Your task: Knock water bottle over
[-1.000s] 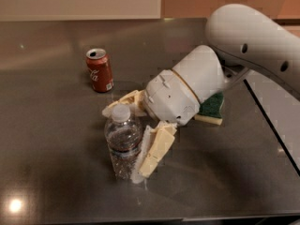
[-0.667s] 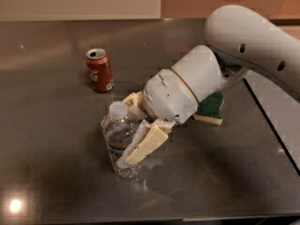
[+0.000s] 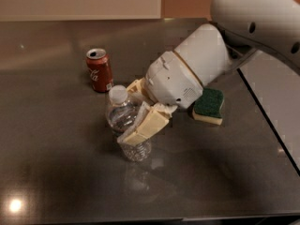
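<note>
fingers (image 3: 143, 124) — astride tilted water bottle (image 3: 121, 115) | clamped or not: clamped | table (image 3: 56, 172) centre

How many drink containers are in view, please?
2: the water bottle, tilted above mid-table in the end effector; the red soda can, upright behind it to the left. The arm could hide more.

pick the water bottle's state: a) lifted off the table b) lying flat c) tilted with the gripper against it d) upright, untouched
a: the water bottle is lifted off the table, tilted in the gripper.
</note>
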